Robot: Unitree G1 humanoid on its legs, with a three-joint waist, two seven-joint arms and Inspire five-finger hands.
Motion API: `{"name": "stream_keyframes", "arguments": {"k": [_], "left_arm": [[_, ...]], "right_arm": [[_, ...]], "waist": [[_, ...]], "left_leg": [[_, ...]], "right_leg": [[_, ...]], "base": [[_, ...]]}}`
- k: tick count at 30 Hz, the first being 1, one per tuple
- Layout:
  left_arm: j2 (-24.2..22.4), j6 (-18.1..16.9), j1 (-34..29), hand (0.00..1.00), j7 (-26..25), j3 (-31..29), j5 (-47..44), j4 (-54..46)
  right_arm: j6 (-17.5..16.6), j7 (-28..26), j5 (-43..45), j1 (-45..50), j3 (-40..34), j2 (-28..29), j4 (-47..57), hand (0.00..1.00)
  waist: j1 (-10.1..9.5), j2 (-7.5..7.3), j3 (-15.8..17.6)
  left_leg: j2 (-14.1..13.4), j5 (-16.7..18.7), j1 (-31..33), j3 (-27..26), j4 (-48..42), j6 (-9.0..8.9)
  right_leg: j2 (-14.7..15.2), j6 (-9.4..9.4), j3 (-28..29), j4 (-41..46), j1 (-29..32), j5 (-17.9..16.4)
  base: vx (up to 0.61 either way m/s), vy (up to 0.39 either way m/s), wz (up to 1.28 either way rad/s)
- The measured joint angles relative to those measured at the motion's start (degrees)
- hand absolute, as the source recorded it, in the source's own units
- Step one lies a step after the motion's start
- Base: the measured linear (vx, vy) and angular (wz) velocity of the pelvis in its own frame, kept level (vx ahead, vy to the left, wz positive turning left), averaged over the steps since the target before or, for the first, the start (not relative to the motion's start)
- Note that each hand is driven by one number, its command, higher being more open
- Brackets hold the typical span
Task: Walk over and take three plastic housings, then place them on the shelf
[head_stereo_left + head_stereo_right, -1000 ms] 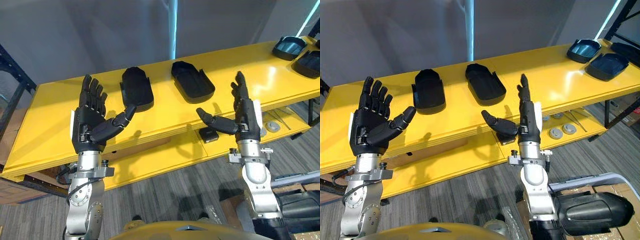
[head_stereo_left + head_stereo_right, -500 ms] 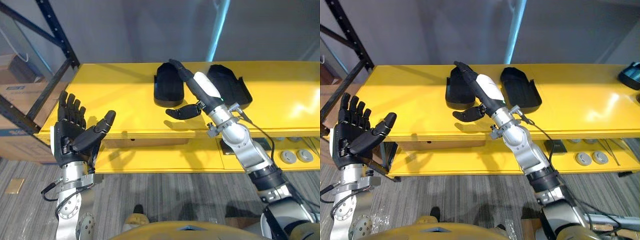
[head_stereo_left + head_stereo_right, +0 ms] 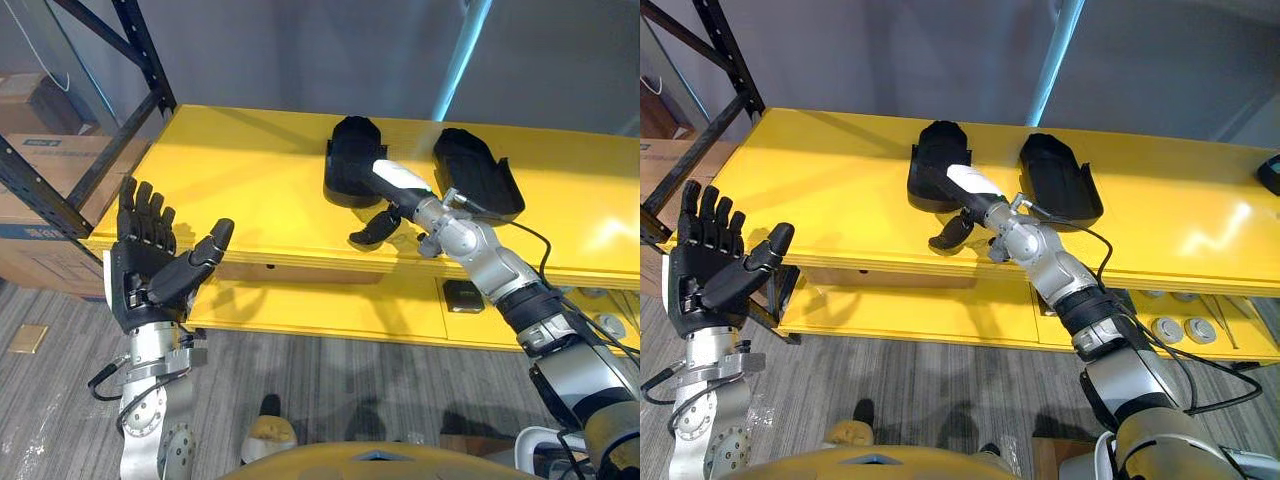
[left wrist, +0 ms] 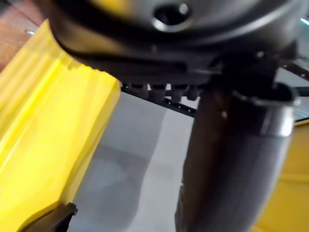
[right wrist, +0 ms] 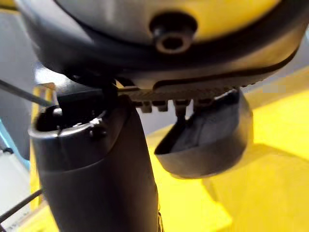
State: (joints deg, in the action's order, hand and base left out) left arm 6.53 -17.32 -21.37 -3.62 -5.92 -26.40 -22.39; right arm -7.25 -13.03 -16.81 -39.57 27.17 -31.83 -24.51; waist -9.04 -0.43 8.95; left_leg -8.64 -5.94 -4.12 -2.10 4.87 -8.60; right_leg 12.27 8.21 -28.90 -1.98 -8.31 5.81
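Two black plastic housings lie on the yellow table (image 3: 230, 170): the left housing (image 3: 347, 170) and the right housing (image 3: 477, 185). My right hand (image 3: 398, 182), white cover on its back, stretches out over the near end of the left housing, fingers straight and hovering above it. Its thumb (image 3: 375, 226) hangs apart, over the table's front strip. In the right wrist view that housing (image 5: 207, 140) lies just past the hand. My left hand (image 3: 150, 275) is raised before the table's left end, palm inward and open, holding nothing.
A black rack post (image 3: 100, 160) and cardboard boxes (image 3: 40, 150) stand at the left. The lower yellow shelf carries a small black block (image 3: 463, 296) and round metal discs (image 3: 1167, 328). Another dark housing (image 3: 1272, 172) peeks in at the far right.
The view has shifted as I came closer. My right arm has reached forward and lowered its hand to just above the left housing. The left hand stays raised and open.
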Motion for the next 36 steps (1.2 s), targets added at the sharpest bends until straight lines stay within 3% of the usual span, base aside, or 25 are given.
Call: {"name": "stream_keyframes", "arguments": {"k": [4,8,18,36], "left_arm": [[0.0,1.01,2.34,1.0,-0.05,0.79,0.25,0.0],[0.0,1.9,3.27,1.0,-0.23,0.8,0.28,0.0],[0.0,3.87,3.59,1.0,-0.75,0.67,2.08,0.0],[0.07,5.07,4.1,1.0,-1.01,0.78,2.83,0.0]], "right_arm": [[5.18,-6.16,1.64,-1.22,0.85,0.09,0.03,1.0],[6.64,-9.11,1.64,-1.66,1.65,0.1,0.01,1.0],[3.96,-15.17,6.53,-7.1,5.41,0.06,-2.83,1.0],[1.46,-19.54,6.49,-8.84,8.28,-2.36,-4.42,1.0]], "waist": [[0.22,0.11,0.31],[0.47,0.27,0.61],[1.09,0.28,1.47],[1.24,0.35,1.42]], "left_leg": [[-0.01,0.04,-0.68,-0.86,0.16,-0.02],[-0.03,0.09,-0.71,-1.12,0.17,-0.04],[-0.02,0.06,-0.64,-1.17,0.01,-0.03],[0.0,0.09,-1.38,-1.87,0.19,-0.05]], "right_leg": [[0.11,0.0,0.94,0.17,-0.03,0.0],[0.12,-0.01,1.22,0.13,0.14,0.0],[0.11,0.03,1.24,0.07,0.22,0.06],[0.16,-0.01,1.86,0.06,-0.05,0.03]], "base": [[-0.03,0.015,-0.11],[-0.02,0.013,-0.04],[0.0,0.0,0.0],[0.0,0.0,-0.01]]}}
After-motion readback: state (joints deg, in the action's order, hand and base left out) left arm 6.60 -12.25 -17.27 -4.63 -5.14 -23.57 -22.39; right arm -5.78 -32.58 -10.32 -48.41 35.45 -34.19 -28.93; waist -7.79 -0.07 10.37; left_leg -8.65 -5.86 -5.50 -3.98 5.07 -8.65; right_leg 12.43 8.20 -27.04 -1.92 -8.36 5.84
